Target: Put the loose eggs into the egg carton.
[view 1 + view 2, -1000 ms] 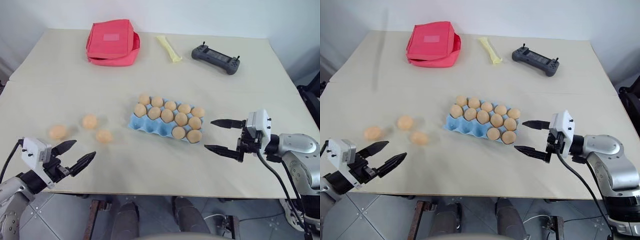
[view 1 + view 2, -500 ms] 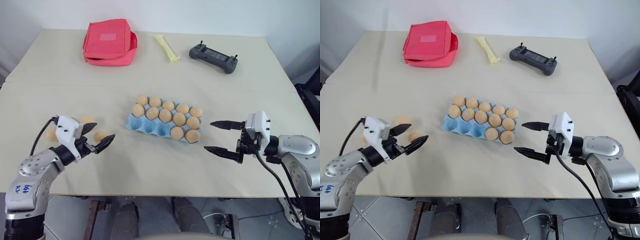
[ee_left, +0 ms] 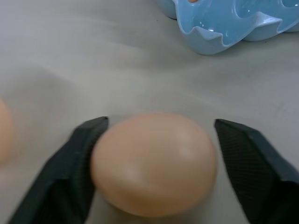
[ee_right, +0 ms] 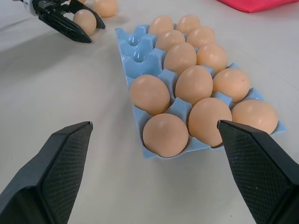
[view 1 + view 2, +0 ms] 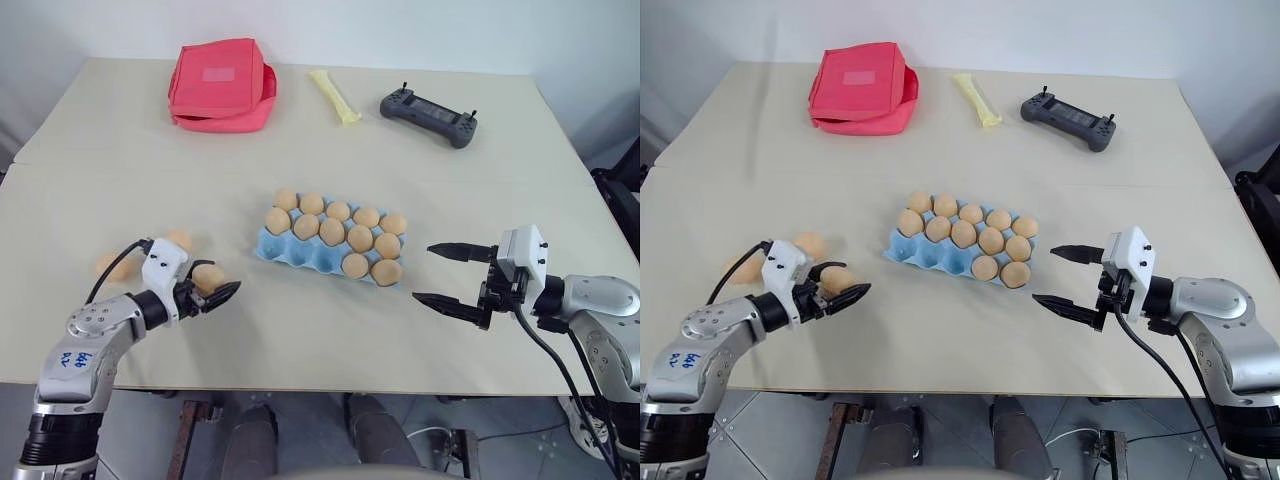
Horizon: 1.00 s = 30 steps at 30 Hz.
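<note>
Left wrist view: straddling one loose egg (image 3: 154, 163) with the left gripper (image 5: 212, 288), one finger (image 3: 70, 172) touching its side, the other finger just off it, not yet clamping. Sitting just ahead of those fingertips, the egg carton (image 5: 290, 252), empty cups nearest. Lying behind that gripper, two more eggs (image 5: 178, 240). Hovering beyond the carton's far end, right gripper (image 5: 445, 275), fingers spread, gripping nothing.

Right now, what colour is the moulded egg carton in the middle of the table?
Light blue; the moulded egg carton shows best in the right wrist view, empty cups included.
</note>
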{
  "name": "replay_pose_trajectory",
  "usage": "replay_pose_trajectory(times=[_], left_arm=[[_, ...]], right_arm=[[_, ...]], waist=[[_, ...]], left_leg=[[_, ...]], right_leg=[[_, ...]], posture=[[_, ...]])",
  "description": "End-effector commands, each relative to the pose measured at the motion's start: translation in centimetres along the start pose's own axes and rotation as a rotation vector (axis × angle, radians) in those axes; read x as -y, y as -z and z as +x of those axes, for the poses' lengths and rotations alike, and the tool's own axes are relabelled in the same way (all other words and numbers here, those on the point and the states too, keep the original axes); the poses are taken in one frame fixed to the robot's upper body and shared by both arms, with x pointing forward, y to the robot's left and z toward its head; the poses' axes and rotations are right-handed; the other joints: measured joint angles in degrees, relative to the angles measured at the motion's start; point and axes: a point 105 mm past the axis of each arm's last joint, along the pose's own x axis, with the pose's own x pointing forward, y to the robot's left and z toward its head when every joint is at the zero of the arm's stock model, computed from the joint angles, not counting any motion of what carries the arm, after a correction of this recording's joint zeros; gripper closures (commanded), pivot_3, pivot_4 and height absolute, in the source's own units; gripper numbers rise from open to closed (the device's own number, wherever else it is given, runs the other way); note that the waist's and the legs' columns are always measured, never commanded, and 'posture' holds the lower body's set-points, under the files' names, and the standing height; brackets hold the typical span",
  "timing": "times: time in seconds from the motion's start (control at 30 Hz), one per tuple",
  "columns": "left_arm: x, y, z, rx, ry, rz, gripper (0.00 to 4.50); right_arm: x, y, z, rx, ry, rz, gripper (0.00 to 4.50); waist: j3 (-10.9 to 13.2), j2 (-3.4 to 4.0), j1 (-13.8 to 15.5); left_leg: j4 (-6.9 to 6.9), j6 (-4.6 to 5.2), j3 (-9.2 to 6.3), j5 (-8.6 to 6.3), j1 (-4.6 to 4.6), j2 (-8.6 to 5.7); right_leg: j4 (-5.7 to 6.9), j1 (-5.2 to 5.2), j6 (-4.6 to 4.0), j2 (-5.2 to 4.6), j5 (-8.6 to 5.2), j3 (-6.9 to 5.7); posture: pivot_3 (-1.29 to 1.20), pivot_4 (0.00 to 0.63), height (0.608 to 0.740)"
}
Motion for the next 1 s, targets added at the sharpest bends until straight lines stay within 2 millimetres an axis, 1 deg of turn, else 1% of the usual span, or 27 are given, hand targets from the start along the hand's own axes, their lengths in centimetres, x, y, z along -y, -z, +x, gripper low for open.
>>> replay_pose_trajectory(times=[0.03,0.07,0.1,0.3,0.37,0.43,0.5,0.63,0.73,0.8,1.0], left_arm=[[0.5,-1.5,0.1,0.035,0.03,0.033,1.87],[0.6,-2.0,0.1,0.05,0.041,0.043,2.07],[0.8,-2.7,0.1,0.069,0.054,0.05,2.14],[2.6,-7.8,1.4,0.214,0.192,0.117,2.16],[3.7,-9.4,2.4,0.244,0.267,0.147,2.16],[4.5,-10.3,3.2,0.249,0.324,0.173,2.16],[5.6,-11.2,4.5,0.266,0.402,0.202,2.16],[7.6,-11.7,6.4,0.275,0.543,0.246,2.16],[8.2,-12.0,7.5,0.283,0.588,0.261,2.16],[9.0,-11.8,8.4,0.283,0.633,0.274,2.16],[9.9,-11.3,10.2,0.27,0.676,0.301,2.16]], right_arm=[[0.2,-1.1,-0.6,0.012,0.022,-0.05,0.0],[0.2,-1.1,-0.6,0.011,0.023,-0.051,0.0],[0.3,-1.1,-0.6,0.011,0.024,-0.052,0.0],[0.3,-1.2,-0.6,0.013,0.033,-0.054,0.0],[0.3,-1.2,-0.6,0.015,0.037,-0.054,0.0],[0.3,-1.2,-0.6,0.015,0.04,-0.054,0.0],[0.4,-1.2,-0.6,0.018,0.047,-0.055,0.0],[0.3,-1.2,-0.6,0.024,0.06,-0.056,0.0],[0.2,-1.1,-0.6,0.025,0.069,-0.056,0.0],[0.2,-1.1,-0.8,0.027,0.083,-0.055,0.0],[-0.3,-0.9,-1.1,0.028,0.116,-0.047,0.0]], waist=[[0.0,0.0,0.0],[0.0,0.0,0.1],[0.0,0.0,0.1],[0.0,0.0,0.4],[0.0,0.0,0.4],[0.0,0.0,0.5],[0.0,0.01,0.4],[0.0,0.0,0.2],[0.0,0.01,0.2],[0.0,0.01,0.4],[0.0,0.0,0.5]], left_leg=[[0.0,0.0,0.0,0.0,0.0,0.0],[-0.01,0.0,0.0,0.0,0.0,0.0],[-0.01,0.0,0.0,0.0,0.0,0.0],[0.05,0.0,-0.01,0.0,-0.02,-0.01],[0.06,0.0,-0.01,0.0,-0.02,-0.01],[0.06,0.0,-0.01,0.0,-0.03,-0.02],[0.05,0.0,-0.01,0.0,-0.03,-0.02],[0.03,0.01,-0.01,0.0,-0.02,-0.02],[0.01,0.01,-0.02,0.0,-0.03,-0.01],[0.03,0.01,-0.04,0.0,-0.03,-0.01],[0.06,0.02,-0.06,0.0,-0.06,-0.02]], right_leg=[[0.0,0.0,0.01,0.0,0.01,0.0],[0.0,0.0,0.04,0.0,0.02,0.0],[0.0,-0.01,0.05,0.0,0.02,0.0],[0.03,0.0,0.11,0.0,0.06,-0.01],[0.01,0.02,0.16,0.0,0.09,-0.01],[0.01,0.02,0.36,0.0,0.19,-0.01],[0.01,0.02,0.39,0.01,0.21,-0.01],[0.02,0.0,0.55,0.04,0.29,-0.01],[0.04,-0.02,0.54,0.07,0.28,-0.01],[0.05,-0.01,0.55,0.08,0.28,-0.01],[0.05,0.0,0.58,0.07,0.3,-0.01]], posture=[[0.0,0.15,0.74],[0.0,0.15,0.74],[0.0,0.15,0.74],[0.0,0.15,0.74],[0.0,0.15,0.74],[0.0,0.15,0.74],[0.0,0.15,0.74],[0.0,0.15,0.74],[0.0,0.15,0.74],[0.0,0.15,0.74],[0.0,0.15,0.74]])
